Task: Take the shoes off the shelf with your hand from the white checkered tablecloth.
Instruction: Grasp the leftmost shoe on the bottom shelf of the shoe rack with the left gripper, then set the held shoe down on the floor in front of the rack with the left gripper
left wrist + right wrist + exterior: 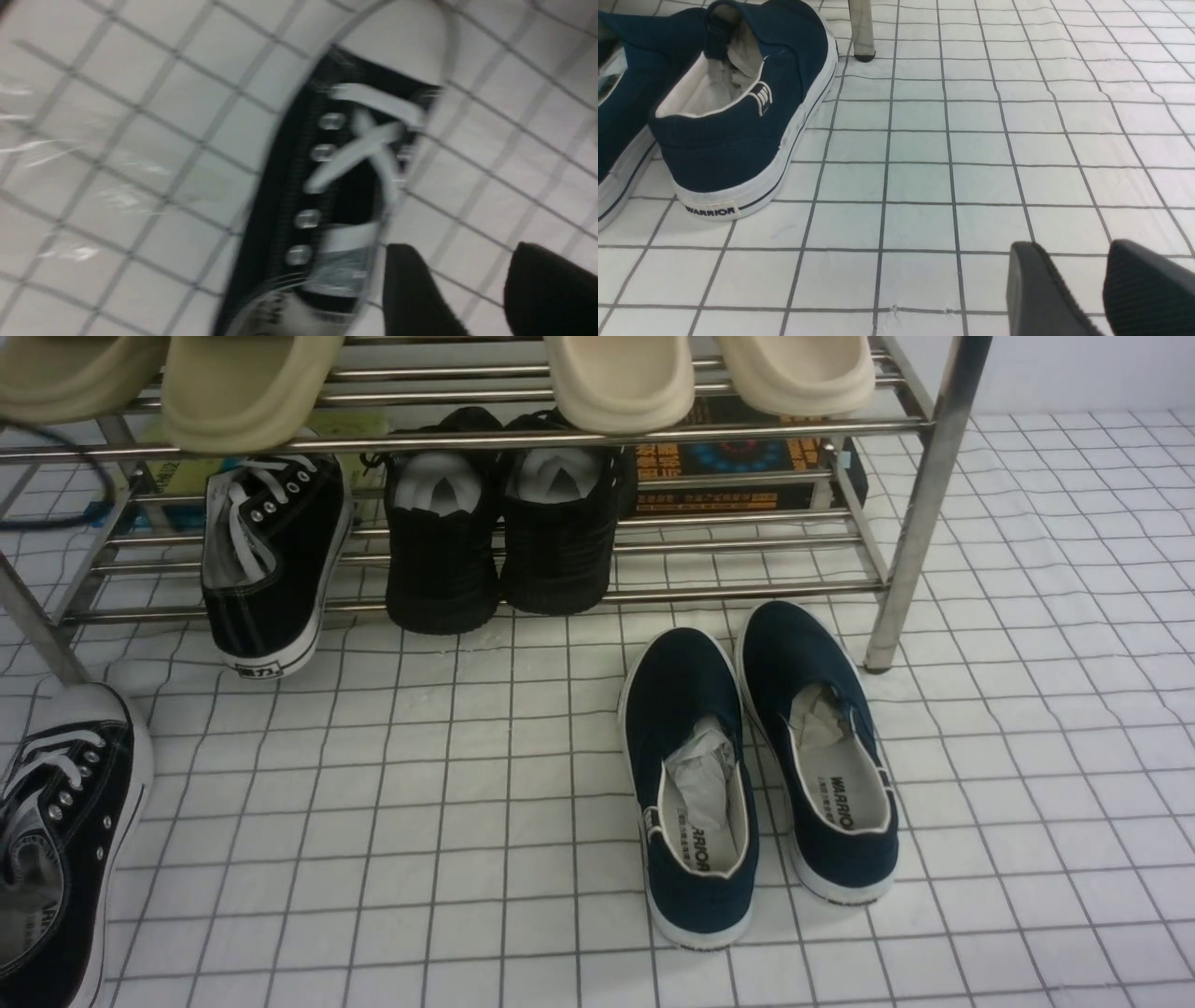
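Black canvas sneakers are lying apart: one sneaker (271,569) is resting heel outward on the lower bars of the steel shelf (920,523), and the other sneaker (65,840) is lying on the white checkered tablecloth (420,803). They are probably light, with a soft upper and a stiff sole, so the heel rim is offering the best hold. The left hand (486,284) and the right hand (1069,289) are both hanging open and empty.

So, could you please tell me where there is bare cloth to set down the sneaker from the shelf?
The widest free patch of tablecloth lies between the sneaker on the cloth and the navy slip-ons. Another lies right of the slip-ons, past the shelf leg. The lower tier is crowded: the other sneaker and the all-black shoes sit side by side.
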`<state>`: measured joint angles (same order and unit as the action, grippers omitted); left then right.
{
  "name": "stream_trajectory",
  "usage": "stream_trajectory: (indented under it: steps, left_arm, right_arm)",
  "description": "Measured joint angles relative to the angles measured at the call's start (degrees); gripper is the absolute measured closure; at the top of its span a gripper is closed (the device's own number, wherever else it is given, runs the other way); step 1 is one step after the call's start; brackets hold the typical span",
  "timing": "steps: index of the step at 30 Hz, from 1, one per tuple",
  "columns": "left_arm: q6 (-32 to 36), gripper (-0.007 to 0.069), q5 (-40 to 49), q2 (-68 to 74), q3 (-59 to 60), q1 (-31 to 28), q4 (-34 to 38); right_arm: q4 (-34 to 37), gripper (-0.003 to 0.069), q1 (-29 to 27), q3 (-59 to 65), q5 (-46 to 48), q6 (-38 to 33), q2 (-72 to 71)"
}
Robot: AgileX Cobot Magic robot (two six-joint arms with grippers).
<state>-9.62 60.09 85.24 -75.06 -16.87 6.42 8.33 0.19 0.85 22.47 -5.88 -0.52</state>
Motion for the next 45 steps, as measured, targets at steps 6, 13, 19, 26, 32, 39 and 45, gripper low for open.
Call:
stream_trajectory:
  steps: [6,13,19,26,32,39,45]
  left_arm:
    - [-1.2,0.0607,-2.3,7.7,-7.7,9.0,2.7]
    - [-7.4,0.0531,-5.0,15.3,-13.9,10.4,2.6]
    - [-8.8,0.0252,-8.8,19.8,-15.5,10.4,5.2]
    - [-8.9,0.0152,-12.1,23.4,-15.5,10.4,6.4]
    - [-8.2,0.0334,-12.7,24.9,-16.0,10.4,7.0]
    - [-6.0,0.0605,-5.0,21.5,-15.9,10.4,4.3]
    - [-9.1,0.061,8.0,9.3,-11.4,10.4,-6.4]
  right_arm:
    - [0.0,0.0421,0.0,0.0,0.0,0.0,0.0]
    - [0.0,0.0421,0.0,0.0,0.0,0.0,0.0]
    - [0.0,0.0421,0.0,0.0,0.0,0.0,0.0]
    - [0.0,0.0421,0.0,0.0,0.0,0.0,0.0]
    - [0.0,0.0421,0.0,0.0,0.0,0.0,0.0]
    - [0.0,0.0421,0.0,0.0,0.0,0.0,0.0]
    - [0.0,0.0421,0.0,0.0,0.0,0.0,0.0]
